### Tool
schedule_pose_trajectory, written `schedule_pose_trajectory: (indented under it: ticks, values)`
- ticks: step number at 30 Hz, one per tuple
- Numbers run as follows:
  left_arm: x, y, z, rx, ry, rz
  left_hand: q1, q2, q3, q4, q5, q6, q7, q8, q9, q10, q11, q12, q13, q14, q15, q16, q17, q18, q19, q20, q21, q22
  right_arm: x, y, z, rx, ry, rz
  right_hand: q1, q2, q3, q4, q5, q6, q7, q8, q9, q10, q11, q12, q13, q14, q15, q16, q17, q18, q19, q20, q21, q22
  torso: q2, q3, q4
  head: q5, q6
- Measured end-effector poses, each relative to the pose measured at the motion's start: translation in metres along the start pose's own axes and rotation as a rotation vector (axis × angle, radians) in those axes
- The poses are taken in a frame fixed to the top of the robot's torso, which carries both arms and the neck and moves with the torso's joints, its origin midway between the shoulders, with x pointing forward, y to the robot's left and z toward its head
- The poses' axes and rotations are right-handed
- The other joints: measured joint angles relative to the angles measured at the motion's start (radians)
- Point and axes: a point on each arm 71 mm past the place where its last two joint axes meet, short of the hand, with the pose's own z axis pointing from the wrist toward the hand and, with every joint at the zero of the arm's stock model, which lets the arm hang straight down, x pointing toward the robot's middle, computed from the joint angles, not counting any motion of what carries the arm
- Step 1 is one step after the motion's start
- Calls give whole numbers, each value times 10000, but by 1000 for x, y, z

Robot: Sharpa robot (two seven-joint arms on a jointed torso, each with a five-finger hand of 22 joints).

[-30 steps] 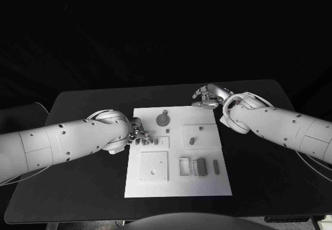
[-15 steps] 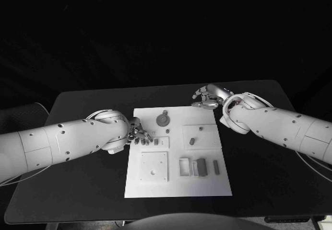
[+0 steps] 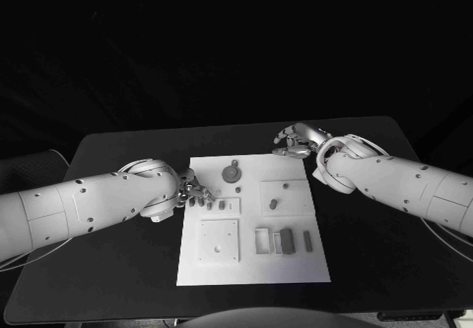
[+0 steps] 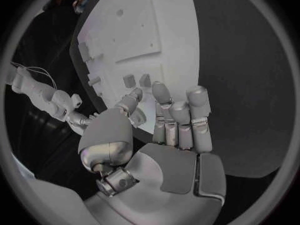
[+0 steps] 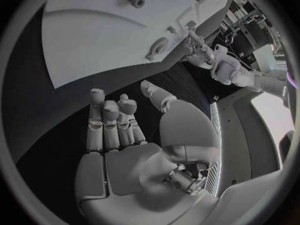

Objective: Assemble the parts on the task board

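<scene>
Head view: black table (image 3: pixel 118 147) w/ white task board (image 3: pixel 251 263) at centre. Left hand (image 3: pixel 195 193) sits at the board's left edge, fingers over the edge beside a small raised block holding a short grey part (image 3: pixel 225 203); whether the fingertips touch the board cannot be told. In the left wrist view the left hand (image 4: pixel 172 130) has its fingers lying close together and nearly straight, thumb apart, nothing in the grasp. Right hand (image 3: pixel 299 140) is over bare table just beyond the board's far right corner, apart from the board. In the right wrist view the right hand (image 5: pixel 119 130) has fingers extended side by side, thumb spread, palm empty.

Board contents, head view: round grey disc part (image 3: pixel 232 171) near the far edge; square plate w/ a small upright peg part (image 3: pixel 272 202); a larger square plate (image 3: pixel 219 239) nearer the robot; two open trays, a thick grey block and a slim bar part to its right.
</scene>
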Motion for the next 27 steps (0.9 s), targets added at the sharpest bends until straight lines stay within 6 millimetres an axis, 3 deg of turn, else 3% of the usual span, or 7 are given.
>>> schedule_pose_trajectory:
  ticks: [6,9,13,16,20,22,27]
  values:
    - [-9,0,-2,109,-319,-501,273,37,9,-148,0,-448,104,-227,-126,-409,197,-345,-157,-299,193,-394,-185,-86,-320,3,-313,-69,0,-1,-1,9,-5,0,0,0,0,0,0,0,-1,0,-2,0,-1,0,0,-2,2,0,0,85,0,0,0,0,-1,3,-4,-20,114]
    - [-16,1,-2,170,-455,-766,410,-175,1,-219,0,-745,243,-325,-197,-766,322,-647,-297,-575,333,-734,-343,-173,-637,78,-616,-208,-1,-1,-1,8,-17,5,0,0,0,0,0,0,-2,0,-9,0,-1,0,0,-12,12,0,0,107,0,0,0,0,-5,3,-5,-50,195]
    - [-25,4,-2,347,-625,-1342,457,-548,187,-97,-1,-1309,518,-555,-309,-1249,595,-1145,-533,-960,622,-1277,-589,-194,-1073,288,-1116,-471,-1,-1,-2,-44,-19,29,0,0,3,-3,-220,0,-3,0,-9,1,-1,0,-13,22,1,0,1,112,0,0,0,0,-12,5,1,-55,330]
    - [-31,5,-3,654,-854,-1871,558,-551,333,-197,-1,-1799,911,-633,-362,-1920,903,-1787,-831,-1580,944,-1931,-887,-235,-1718,608,-1732,-780,-1,1,-3,-115,-7,61,0,0,11,-74,-271,2,-5,0,-20,2,-2,38,-13,34,-9,0,-6,113,0,0,0,0,-19,4,3,-60,416]
    - [-39,7,-1,1249,-1308,-2466,1448,-148,480,-850,-1,-2098,1181,-770,-443,-2442,1254,-2509,-1242,-2109,1322,-2600,-1205,-248,-2288,969,-2354,-1125,-1,1,-4,-147,-6,85,0,0,11,-74,-271,-19,15,0,-20,2,-2,39,-13,35,-9,0,-8,110,0,0,0,0,-19,4,3,-72,511]
    - [-43,7,-1,1655,-1542,-2616,2004,118,567,-1228,-1,-2189,1201,-880,-524,-2468,1279,-2692,-1366,-2176,1394,-2746,-1276,-245,-2356,1038,-2481,-1214,-1,0,-5,-133,-9,88,0,0,11,-74,-271,-37,1,0,-20,2,-2,39,-12,35,-9,0,-8,110,0,0,0,0,-18,4,3,-72,546]
    - [-54,6,0,2749,-2258,-2520,3325,543,627,-1814,-1,-2940,912,-1507,-911,-2289,1302,-2876,-1532,-2067,1514,-2768,-1241,-59,-2215,1205,-2549,-1260,-2,-3,-5,-72,-29,83,0,0,11,-73,-271,-38,0,0,-20,2,-2,39,-12,34,-9,0,-8,109,0,0,0,0,-9,1,0,-108,714]
